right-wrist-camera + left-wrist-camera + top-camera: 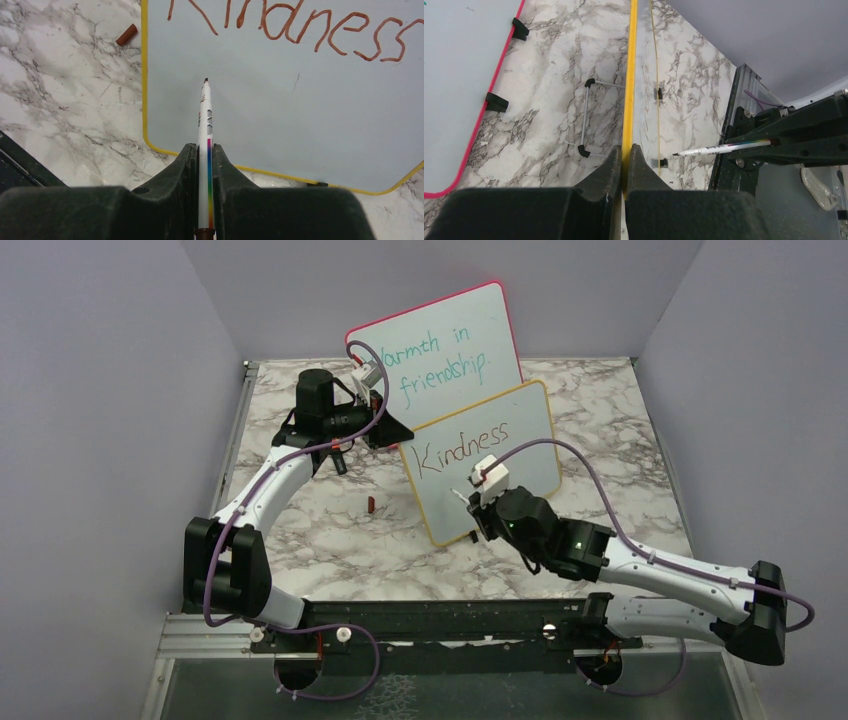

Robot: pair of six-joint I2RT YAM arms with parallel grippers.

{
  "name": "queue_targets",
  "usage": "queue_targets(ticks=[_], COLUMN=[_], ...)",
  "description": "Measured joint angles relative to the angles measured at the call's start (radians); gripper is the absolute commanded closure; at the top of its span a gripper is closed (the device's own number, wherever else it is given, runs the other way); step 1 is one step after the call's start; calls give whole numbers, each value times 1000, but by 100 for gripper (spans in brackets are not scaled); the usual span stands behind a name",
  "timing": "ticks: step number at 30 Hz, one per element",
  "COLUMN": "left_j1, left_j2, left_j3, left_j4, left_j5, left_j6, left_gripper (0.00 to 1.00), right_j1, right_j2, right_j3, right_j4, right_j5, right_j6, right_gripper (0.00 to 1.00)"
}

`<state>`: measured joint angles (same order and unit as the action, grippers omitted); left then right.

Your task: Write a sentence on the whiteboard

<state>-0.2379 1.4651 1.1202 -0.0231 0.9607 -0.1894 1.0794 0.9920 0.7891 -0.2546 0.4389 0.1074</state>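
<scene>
The yellow-framed whiteboard [520,455] stands tilted at mid-table. Only the reddish-brown word "Kindness" [462,448] is on it, also clear in the right wrist view [300,27]. My left gripper [392,430] is shut on the board's yellow frame [629,100] at its upper left edge. My right gripper [480,508] is shut on a white marker with a rainbow stripe [205,130]. Its tip [205,80] points at the blank board area below the "K", at or just off the surface. The marker also shows in the left wrist view [724,147].
A pink-red-framed board [440,345] with teal writing leans behind the yellow one. The marker's brown cap [371,504] lies on the marble table left of the board, also in the right wrist view [126,35]. Grey walls enclose the table.
</scene>
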Motion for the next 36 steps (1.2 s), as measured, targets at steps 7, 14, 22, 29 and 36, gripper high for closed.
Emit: queue_targets(ticks=[7,14,22,29,36], left_j1=[-1,-2,-3,-4,-4], left_j2=[0,-2,-3,-3,-3], left_j3=[0,0,0,0,0], left_j4=[0,0,0,0,0], left_j5=[-1,-4,-5,-6,-7], left_j6=[0,0,0,0,0], left_gripper=[100,100,100,100,100], right_j1=[87,107,115,117,117], right_j2=[93,121,141,172,183], right_j3=[5,12,28,28,31], right_j4=[20,45,91,105,104], right_j5=[107,140,143,143,143], right_j6=[14,16,15,15,15], right_gripper=[99,99,99,99,99])
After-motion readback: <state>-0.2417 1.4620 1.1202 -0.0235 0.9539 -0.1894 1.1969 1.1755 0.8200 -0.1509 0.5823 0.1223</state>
